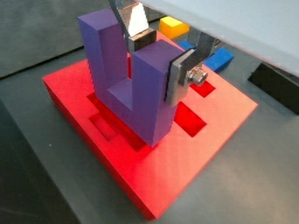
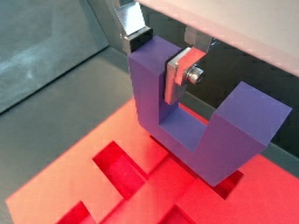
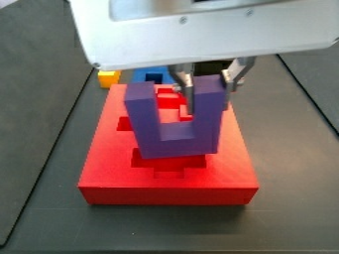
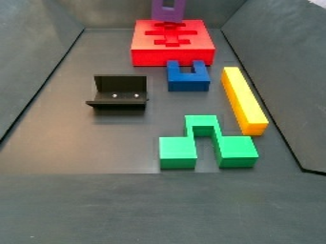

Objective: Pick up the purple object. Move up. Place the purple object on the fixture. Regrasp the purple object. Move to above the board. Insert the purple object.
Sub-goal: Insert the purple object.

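The gripper (image 1: 162, 54) clamps one prong of the purple object (image 1: 128, 83), holding it upright, prongs up, with its base above a cutout of the red board (image 1: 176, 171); a side view shows the block (image 3: 172, 124) held above the board. The black fixture (image 4: 117, 93) sits well apart, near blue (image 4: 189, 74), yellow (image 4: 245, 98) and green (image 4: 208, 143) blocks

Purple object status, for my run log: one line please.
phase: insert | gripper: shut on purple object prong | purple object: base above board cutout | fixture: unoccupied
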